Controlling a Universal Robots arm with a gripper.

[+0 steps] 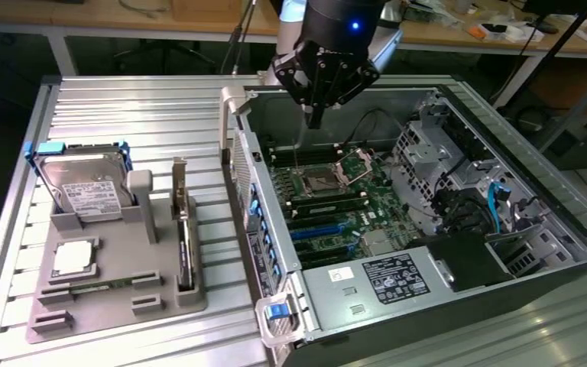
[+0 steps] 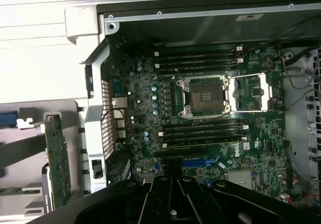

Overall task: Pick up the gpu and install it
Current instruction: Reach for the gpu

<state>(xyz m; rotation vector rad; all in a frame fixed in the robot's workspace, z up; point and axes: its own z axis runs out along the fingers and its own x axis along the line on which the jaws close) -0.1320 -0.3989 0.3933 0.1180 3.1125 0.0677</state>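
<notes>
tool: we see the tool [image 1: 315, 116] narrow, fingers pinched together, nothing in them.
tool place: we put it above the far end of the open computer case [image 1: 256, 206] in the exterior view, hanging over the motherboard [image 1: 329, 206].
graphics card: we find the graphics card [image 1: 180, 222] standing on edge in a slot of the grey holder [image 1: 120, 302], outside the case on the exterior view's left, well apart from the tool.
card look: green board shows in the wrist view; we cannot tell the cooler side.
holder neighbours: hard drive [image 1: 82, 191] upright in a blue frame, small square chip [image 1: 73, 258] lying flat in front of it.
case inside: we see an open processor socket [image 1: 326, 181] with memory slots beside it.
table: slatted metal table [image 1: 120, 107] carries holder and case side by side.
</notes>
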